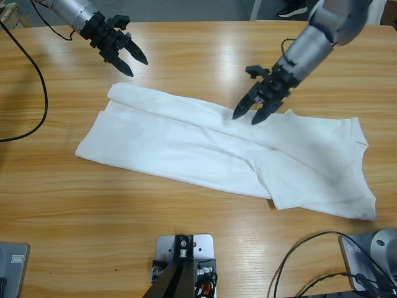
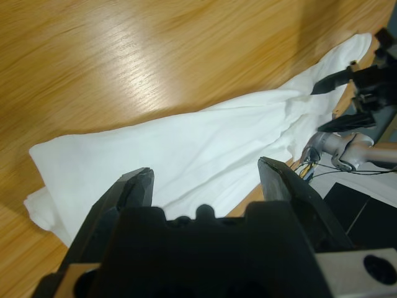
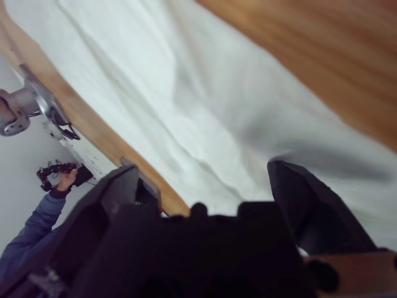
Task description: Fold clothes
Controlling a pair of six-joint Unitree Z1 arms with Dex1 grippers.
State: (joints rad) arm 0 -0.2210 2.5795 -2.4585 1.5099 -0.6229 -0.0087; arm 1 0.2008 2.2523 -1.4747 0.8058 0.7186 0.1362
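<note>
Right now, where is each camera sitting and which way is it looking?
High view: above the table, looking down at a slant on the T-shirt; both arms show, the left gripper and the right gripper.
Left wrist view: on the left arm, looking along its open gripper across the shirt; the right gripper shows far off.
Right wrist view: on the right arm, close over the shirt; its open gripper shows, and a person's hand.
Shared: all three see the shirt and table.
</note>
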